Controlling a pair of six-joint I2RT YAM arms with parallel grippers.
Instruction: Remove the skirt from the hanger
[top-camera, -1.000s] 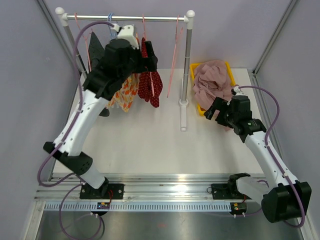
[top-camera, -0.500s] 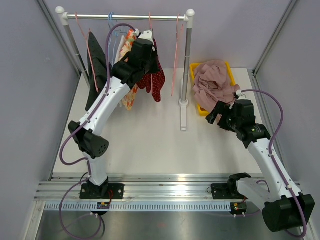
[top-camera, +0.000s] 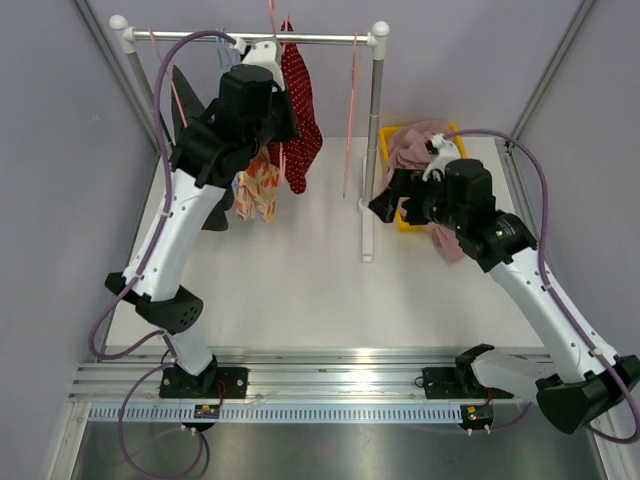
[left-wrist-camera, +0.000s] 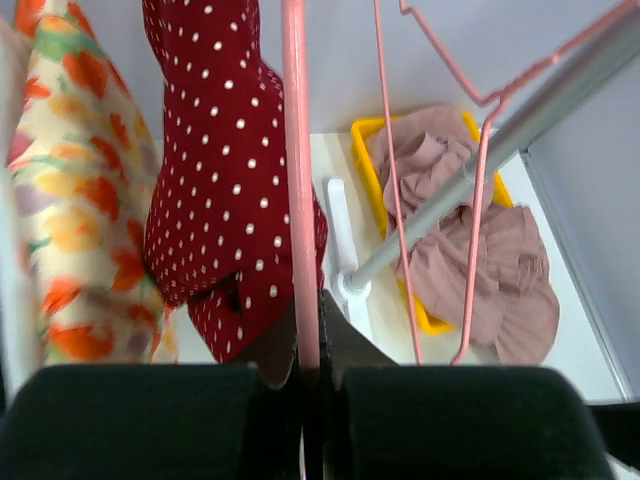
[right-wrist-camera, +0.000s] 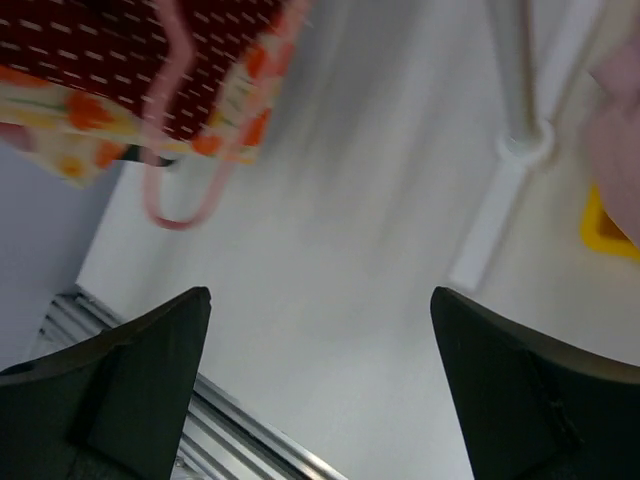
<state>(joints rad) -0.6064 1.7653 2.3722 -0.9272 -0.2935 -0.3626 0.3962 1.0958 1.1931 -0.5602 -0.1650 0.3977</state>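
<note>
Left hand (left-wrist-camera: 308, 370) clamped on the thin pink wire hanger (left-wrist-camera: 296, 150); right hand (right-wrist-camera: 320, 295) spread wide.
I note the soft red, white-dotted skirt (top-camera: 298, 110) hanging lengthwise from the metal rail (top-camera: 320, 37) along the desk's far edge, hem downward, beside a floral garment (top-camera: 258, 185). Since a second ago the left hand has shut and risen, and the right arm has swung toward the rack post (top-camera: 372, 140).

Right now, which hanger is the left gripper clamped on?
The pink hanger against the red polka-dot skirt, pinched in the shut left gripper; the other pink hanger, nearer the yellow bin, hangs bare.
</note>
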